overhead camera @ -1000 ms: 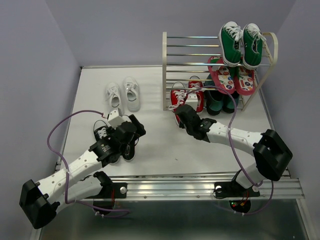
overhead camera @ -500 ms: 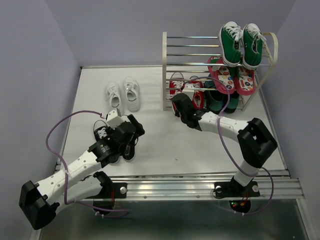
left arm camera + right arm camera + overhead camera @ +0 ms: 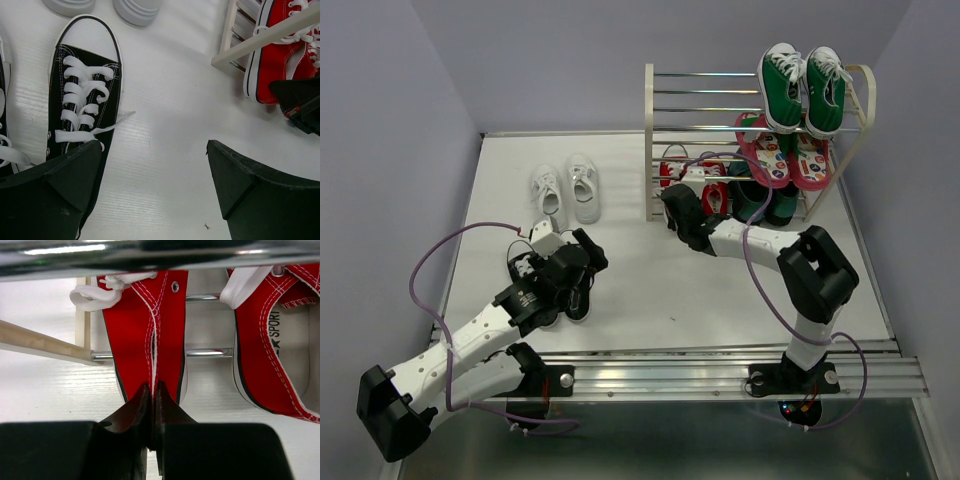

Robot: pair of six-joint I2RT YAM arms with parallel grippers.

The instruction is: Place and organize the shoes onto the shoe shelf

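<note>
Red canvas first. From overhead, the red sneaker (image 3: 667, 172) sits toe-in on the lowest tier of the shoe shelf (image 3: 648, 140), with the second red sneaker (image 3: 716, 192) just beside it. My right gripper (image 3: 672, 203) is at its heel. The white pair (image 3: 567, 188) stands on the table (image 3: 640, 280) left of the shelf. The black pair (image 3: 523, 263) lies partly under my left arm, and the left gripper (image 3: 582, 262) hangs above it.

On the left wrist camera, the fingers are spread wide with nothing between them. There is bare table in the gap and black-sneaker laces by the left finger.

On the right wrist camera, the jaws are pressed together on the red sneaker's heel seam. Its sole lies across a metal rod (image 3: 205, 352), and an upper rod crosses close above the lens.

I read this step as seating the shoe. To do it well, I'd push straight along the shoe's length, parallel to its mate, with the heel level so the sole bears on the rods and doesn't tip between them. I'd let go only once it rests there, then back out low and straight to stay under that upper rod. The loose white lace could snag, so I'd go slowly.
</note>
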